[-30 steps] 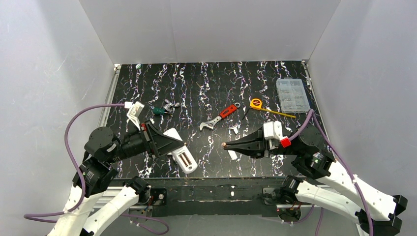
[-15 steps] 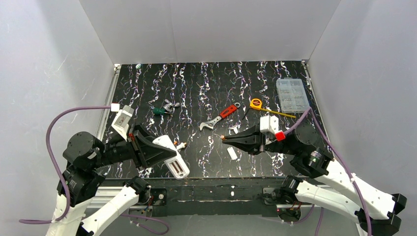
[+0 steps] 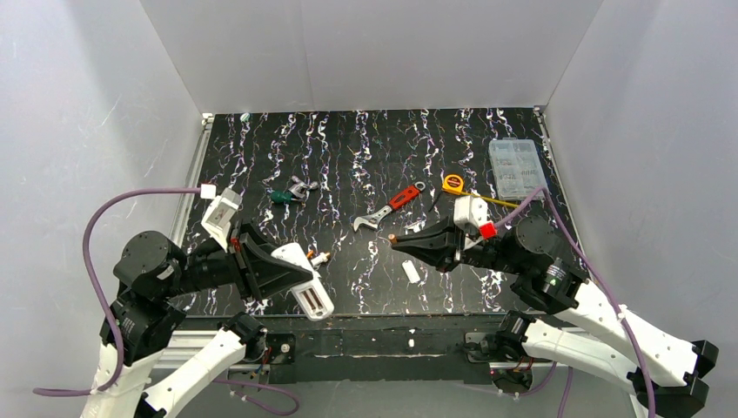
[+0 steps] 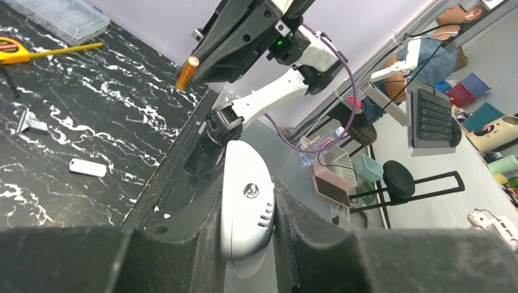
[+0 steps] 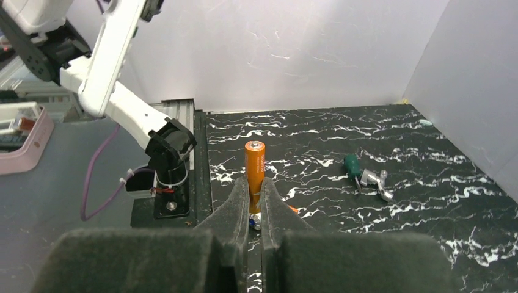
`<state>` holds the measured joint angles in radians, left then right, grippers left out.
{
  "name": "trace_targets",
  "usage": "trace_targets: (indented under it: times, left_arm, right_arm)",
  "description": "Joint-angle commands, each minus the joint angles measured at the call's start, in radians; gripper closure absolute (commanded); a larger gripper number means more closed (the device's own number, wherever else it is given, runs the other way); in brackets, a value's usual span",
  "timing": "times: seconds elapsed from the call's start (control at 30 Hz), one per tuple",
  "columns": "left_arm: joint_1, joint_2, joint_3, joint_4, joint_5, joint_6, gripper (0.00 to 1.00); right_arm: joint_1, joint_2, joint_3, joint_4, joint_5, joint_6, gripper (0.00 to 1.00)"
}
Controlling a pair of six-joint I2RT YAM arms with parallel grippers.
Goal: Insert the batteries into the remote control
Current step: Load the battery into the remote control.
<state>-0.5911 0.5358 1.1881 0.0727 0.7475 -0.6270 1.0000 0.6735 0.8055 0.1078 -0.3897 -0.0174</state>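
Observation:
My left gripper (image 3: 291,272) is shut on the white remote control (image 3: 306,283) and holds it tilted above the table's front left. Its open battery recess (image 3: 314,301) faces up. In the left wrist view the remote's rounded end (image 4: 246,201) sits clamped between the pads. My right gripper (image 3: 409,243) is shut on an orange battery (image 3: 393,237), which sticks out past the fingertips (image 5: 255,160) and points toward the remote. It also shows in the left wrist view (image 4: 188,71). A second small orange cell (image 3: 311,254) lies on the table beside the remote.
A small flat white cover piece (image 3: 412,271) lies in front of the right gripper. Farther back are a red-handled wrench (image 3: 389,207), a small metal piece (image 3: 415,228), a yellow tape measure (image 3: 452,183), a clear parts box (image 3: 517,168) and a green-handled tool (image 3: 290,193).
The left arm drew back to the left with the remote, uncovering the small orange cell. The right gripper moved away from the front edge, slightly left, with its battery.

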Motion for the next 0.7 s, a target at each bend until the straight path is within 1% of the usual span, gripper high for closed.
trace_targets:
  times: [0.0, 0.03, 0.07, 0.13, 0.2, 0.27, 0.4, 0.53, 0.67]
  left_arm:
    - [0.001, 0.012, 0.049, -0.08, -0.069, 0.044, 1.0]
    - [0.001, 0.01, 0.049, -0.134, -0.133, 0.044, 1.0]
    - [0.001, 0.007, 0.045, -0.176, -0.197, 0.038, 1.0]
    - [0.001, -0.001, 0.022, -0.211, -0.288, 0.024, 1.0]
    - [0.001, -0.006, -0.011, -0.215, -0.348, 0.006, 1.0]
    - [0.001, -0.005, -0.037, -0.208, -0.38, -0.019, 1.0]
    - [0.0, 0.009, -0.068, -0.187, -0.4, -0.063, 1.0]
    - [0.001, -0.005, -0.105, -0.167, -0.488, -0.123, 1.0]
    - [0.001, -0.018, -0.152, -0.146, -0.562, -0.229, 1.0]
  right_arm:
    - [0.005, 0.011, 0.022, -0.002, 0.138, 0.153, 0.99]
    - [0.005, 0.037, 0.058, -0.064, 0.166, 0.176, 0.99]
    - [0.005, 0.072, 0.107, -0.162, 0.182, 0.182, 0.99]
    - [0.005, 0.156, 0.211, -0.32, 0.202, 0.189, 0.99]
    - [0.012, 0.216, 0.278, -0.396, 0.193, 0.19, 0.99]
    - [0.04, 0.238, 0.279, -0.363, 0.192, 0.184, 0.99]
    - [0.162, 0.24, 0.218, -0.149, 0.244, 0.136, 0.99]
    - [0.294, 0.332, 0.272, -0.087, 0.359, 0.113, 0.99]
    - [0.381, 0.414, 0.318, -0.012, 0.473, 0.143, 0.99]
